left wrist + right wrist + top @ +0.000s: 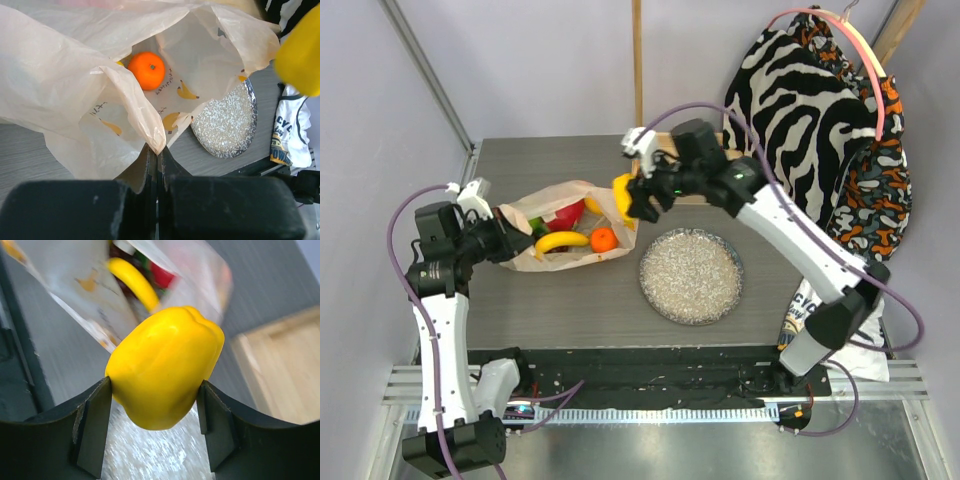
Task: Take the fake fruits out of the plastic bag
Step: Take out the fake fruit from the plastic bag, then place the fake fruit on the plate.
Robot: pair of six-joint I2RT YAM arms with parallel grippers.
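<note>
Nearest, on the grey surface (570, 300), a speckled plate (690, 275). Left of it, left fingers (157, 150) clenched tight on a fold of the plastic bag (50, 75) — mouth gaping, body lying on the surface. Inside: an orange (146, 70), a banana (561, 241), a red fruit (567, 213). Just past the bag's right edge and outside it, right fingers (152, 400) grasping the yellow pepper (165, 365) by its sides, held clear of the surface. Farther back, a wooden board (280, 370) and, at the far right, a zebra-print cloth (800, 110) hanging.
</note>
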